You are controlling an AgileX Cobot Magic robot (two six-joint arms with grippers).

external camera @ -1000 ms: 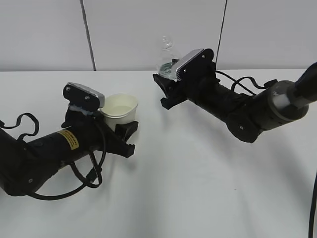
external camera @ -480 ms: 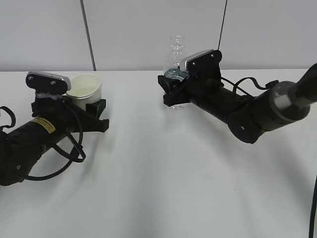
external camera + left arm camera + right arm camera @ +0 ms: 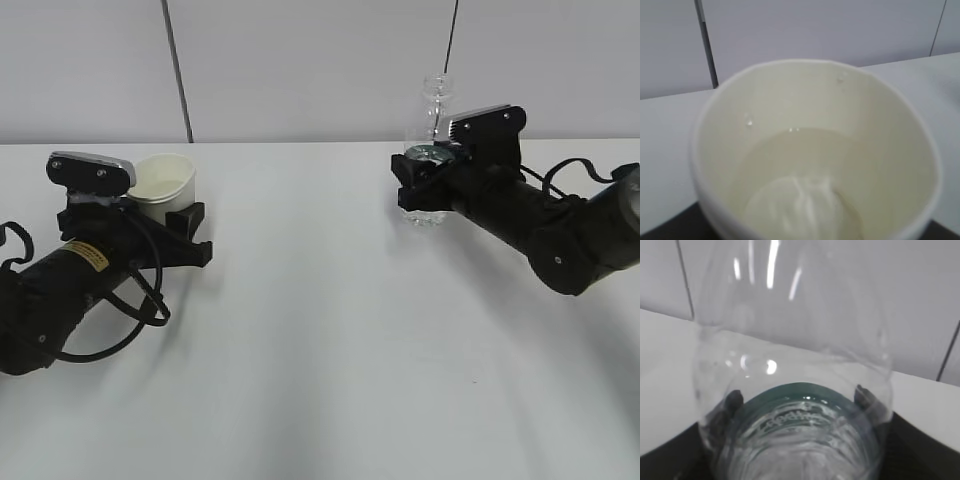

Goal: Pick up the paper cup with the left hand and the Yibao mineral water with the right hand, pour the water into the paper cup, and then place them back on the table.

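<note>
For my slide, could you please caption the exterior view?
Left hand holds the cup and right hand holds the upright bottle, far apart above the table.

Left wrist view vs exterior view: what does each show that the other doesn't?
Only the left wrist view shows what is inside the paper cup: water pooled at the bottom and droplets on the inner wall.

Only the exterior view shows the left hand gripping the cup from the side, the Yibao mineral water standing upright in the right hand, and how far apart the two stand across the table.

Both show the cup upright, its rolled rim, the white tabletop and the grey wall behind.
</note>
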